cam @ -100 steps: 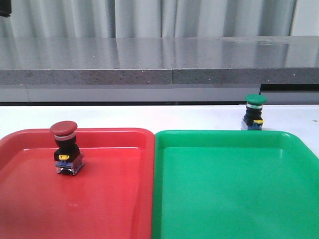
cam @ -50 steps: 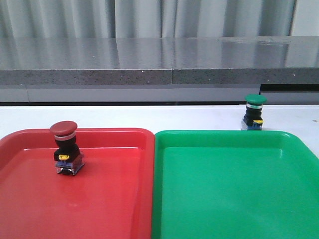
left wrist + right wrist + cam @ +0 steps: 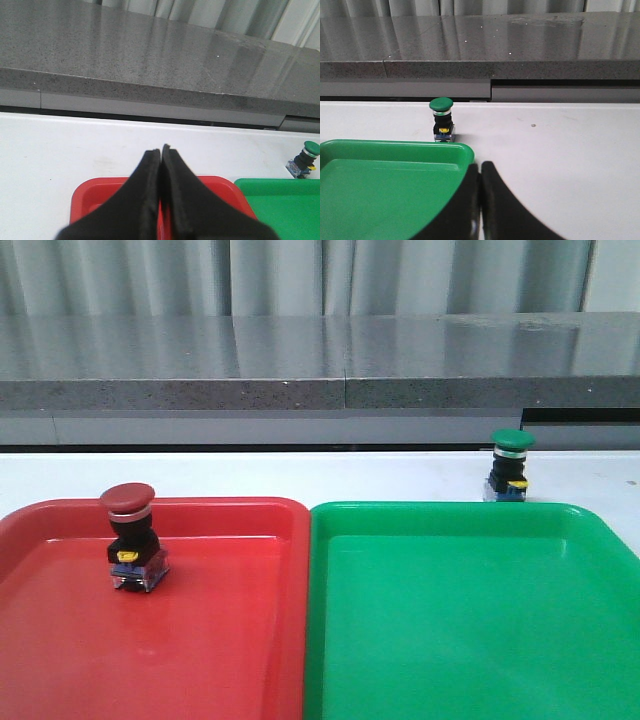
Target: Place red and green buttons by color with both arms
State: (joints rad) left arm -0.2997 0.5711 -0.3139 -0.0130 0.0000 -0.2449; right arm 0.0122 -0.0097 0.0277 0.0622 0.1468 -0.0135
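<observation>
White tabletop (image 3: 300,475) forms the work surface; it is matte and lightly marked, with a small dark speck visible in the right wrist view. Behind it runs a long grey speckled stone ledge (image 3: 300,365) with a polished, reflective top and a seam near its middle. Pale corrugated panelling (image 3: 300,275) closes off the room beyond the ledge.

Two shallow plastic trays sit side by side on the near part of the table, rims touching or nearly so: a red tray (image 3: 230,640) on the left and a green tray (image 3: 470,640) on the right.

The red button (image 3: 131,537) stands upright inside the red tray, toward its far left area, dark red cap up, yellow mark facing the camera, clear-blue base on the tray floor. The green button (image 3: 511,466) stands upright on the bare table, just beyond the far rim of the green tray, toward its right end, not inside it.

Neither arm appears in the front view. In the left wrist view, the left gripper (image 3: 161,150) has its black fingers pressed together with nothing between them, positioned above the far edge of the red tray. In the right wrist view, the right gripper (image 3: 480,167) is likewise closed and empty, over the right rim of the green tray, with the green button near but apart from it.
</observation>
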